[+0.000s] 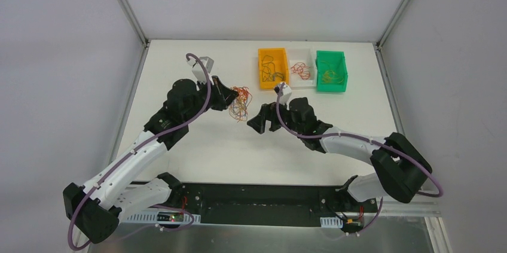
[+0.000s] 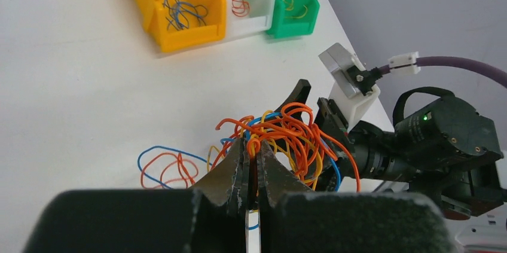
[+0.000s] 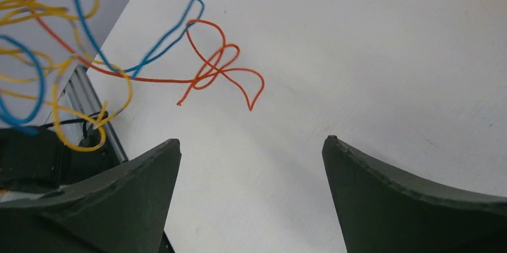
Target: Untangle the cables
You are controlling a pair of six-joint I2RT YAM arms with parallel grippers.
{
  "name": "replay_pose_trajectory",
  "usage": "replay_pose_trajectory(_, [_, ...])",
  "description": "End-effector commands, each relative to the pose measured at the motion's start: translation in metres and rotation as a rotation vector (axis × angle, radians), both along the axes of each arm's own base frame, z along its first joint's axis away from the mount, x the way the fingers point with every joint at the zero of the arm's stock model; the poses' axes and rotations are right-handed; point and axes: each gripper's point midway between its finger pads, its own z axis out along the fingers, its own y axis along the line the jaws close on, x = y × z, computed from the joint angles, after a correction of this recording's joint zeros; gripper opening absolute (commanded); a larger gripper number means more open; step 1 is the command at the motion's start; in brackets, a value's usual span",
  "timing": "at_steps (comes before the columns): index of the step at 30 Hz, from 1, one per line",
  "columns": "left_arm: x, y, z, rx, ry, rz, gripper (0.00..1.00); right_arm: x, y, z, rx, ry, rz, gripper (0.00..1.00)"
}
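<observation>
The cables [image 1: 240, 103] are a small clump of thin orange, blue and yellow wires at the table's middle left. My left gripper [image 1: 230, 94] is shut on the clump's near side. In the left wrist view its jaws [image 2: 253, 142] pinch orange and yellow strands, and the clump [image 2: 299, 130] bunches just beyond the tips. A blue and an orange loop [image 2: 164, 166] hang above the table. My right gripper [image 1: 257, 122] sits just right of the clump. It is open and empty [image 3: 251, 140], with an orange strand [image 3: 218, 64] hanging ahead of it.
An orange bin [image 1: 272, 83], a white bin [image 1: 301, 83] and a green bin [image 1: 331, 87] stand in a row at the back, each holding a few sorted wires. The right arm's wrist [image 2: 442, 139] is to the right of the clump. Grey walls enclose the table.
</observation>
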Motion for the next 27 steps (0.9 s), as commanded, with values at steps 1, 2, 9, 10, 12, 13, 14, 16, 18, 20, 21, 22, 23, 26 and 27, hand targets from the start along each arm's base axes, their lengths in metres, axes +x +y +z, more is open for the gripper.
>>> replay_pose_trajectory(1, [-0.016,-0.010,0.011,-0.042,0.059,-0.077,0.00,-0.018,0.004,0.031,0.079,-0.135,0.140,0.93])
replay_pose_trajectory(2, [-0.018,-0.012,0.014,-0.053,0.061,-0.089,0.00,-0.019,0.005,0.032,0.082,-0.138,0.150,0.93])
replay_pose_trajectory(9, [-0.036,-0.027,0.038,-0.124,0.081,-0.203,0.00,-0.038,0.010,0.043,0.129,-0.175,0.264,0.92])
replay_pose_trajectory(10, [-0.037,-0.028,0.040,-0.129,0.087,-0.213,0.00,-0.040,0.010,0.045,0.136,-0.182,0.270,0.92])
replay_pose_trajectory(12, [-0.042,-0.032,0.044,-0.146,0.097,-0.245,0.00,-0.043,0.008,0.050,0.145,-0.200,0.280,0.92])
replay_pose_trajectory(13, [-0.044,-0.034,0.046,-0.155,0.102,-0.256,0.00,-0.044,0.008,0.052,0.149,-0.206,0.285,0.92])
replay_pose_trajectory(14, [-0.045,-0.036,0.048,-0.166,0.110,-0.269,0.00,-0.046,0.007,0.053,0.153,-0.209,0.289,0.92])
replay_pose_trajectory(16, [-0.049,-0.043,0.052,-0.198,0.139,-0.302,0.00,-0.048,0.007,0.055,0.159,-0.210,0.296,0.92])
replay_pose_trajectory(18, [-0.052,-0.053,0.055,-0.247,0.178,-0.350,0.00,-0.048,0.007,0.058,0.166,-0.209,0.296,0.92])
replay_pose_trajectory(20, [-0.054,-0.063,0.059,-0.295,0.204,-0.399,0.00,-0.048,0.008,0.059,0.170,-0.203,0.295,0.92])
replay_pose_trajectory(21, [-0.054,-0.066,0.059,-0.313,0.216,-0.415,0.00,-0.049,0.008,0.061,0.174,-0.202,0.299,0.92])
replay_pose_trajectory(22, [-0.054,-0.069,0.058,-0.329,0.226,-0.427,0.00,-0.050,0.008,0.062,0.178,-0.201,0.302,0.91])
replay_pose_trajectory(23, [-0.053,-0.072,0.058,-0.341,0.234,-0.436,0.00,-0.051,0.008,0.062,0.181,-0.197,0.303,0.87])
replay_pose_trajectory(26, [-0.052,-0.075,0.060,-0.362,0.237,-0.450,0.00,-0.050,0.010,0.061,0.183,-0.184,0.301,0.53])
replay_pose_trajectory(27, [-0.052,-0.075,0.062,-0.364,0.230,-0.451,0.00,-0.048,0.009,0.060,0.178,-0.179,0.292,0.36])
